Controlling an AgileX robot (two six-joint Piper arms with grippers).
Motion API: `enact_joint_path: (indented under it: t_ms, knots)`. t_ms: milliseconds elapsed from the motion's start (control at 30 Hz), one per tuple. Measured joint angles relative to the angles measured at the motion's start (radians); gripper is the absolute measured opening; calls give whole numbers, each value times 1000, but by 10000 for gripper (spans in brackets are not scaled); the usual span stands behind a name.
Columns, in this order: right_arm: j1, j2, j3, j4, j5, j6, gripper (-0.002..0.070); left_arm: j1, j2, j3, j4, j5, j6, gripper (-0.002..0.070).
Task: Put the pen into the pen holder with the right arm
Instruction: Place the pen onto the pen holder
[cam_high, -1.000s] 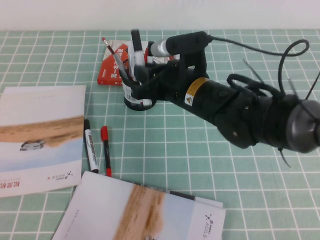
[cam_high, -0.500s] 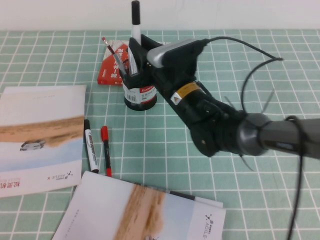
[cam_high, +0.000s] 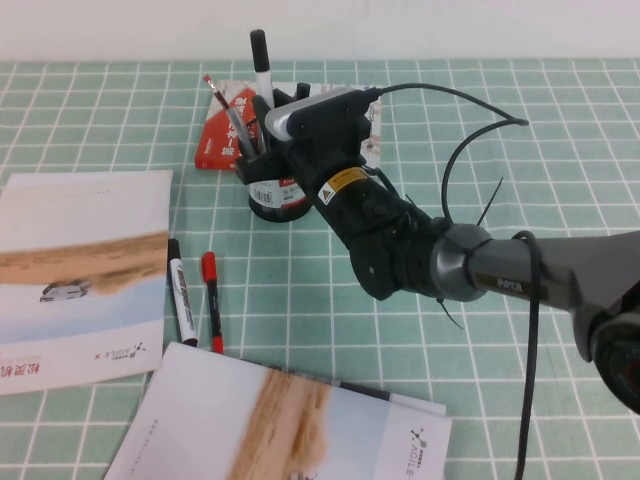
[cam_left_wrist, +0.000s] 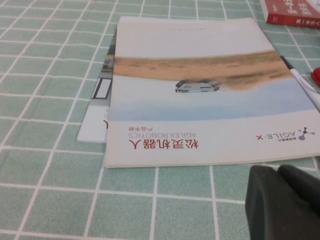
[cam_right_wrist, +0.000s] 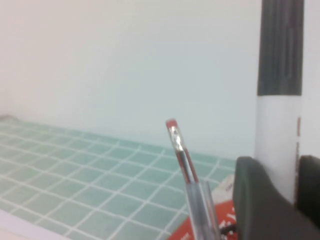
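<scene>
My right gripper (cam_high: 270, 108) is shut on the pen (cam_high: 262, 65), a white marker with a black cap, and holds it upright with its lower end down inside the black mesh pen holder (cam_high: 277, 197). In the right wrist view the pen's barrel (cam_right_wrist: 278, 135) stands between the gripper's (cam_right_wrist: 280, 172) two black fingers (cam_right_wrist: 255, 200). A thin red-capped pen (cam_right_wrist: 181, 152) leans in the holder beside it. My left gripper (cam_left_wrist: 278, 171) shows only in the left wrist view, shut and empty, low over the mat by a booklet.
A second white-and-black marker (cam_high: 180, 292) and a short red pen (cam_high: 211, 300) lie on the green grid mat. Booklets lie at the left (cam_high: 80, 270) and at the front (cam_high: 280, 420). A red book (cam_high: 218, 135) lies behind the holder.
The right arm swung round and stood the pen upright above the holder, then lowered it, so the pen now sits deeper in the holder.
</scene>
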Motion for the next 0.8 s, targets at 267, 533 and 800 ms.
enact_joint_path:
  t_ms: [267,533,800]
  knots:
    - [0,7,0,27,58,-13,125,0,0,0,0,0,0,-4]
    - [0,-17,0,33,170,-15,337,0,0,0,0,0,0,-4]
    - [0,-183,4,33,467,0,218,0,0,0,0,0,0,-4]
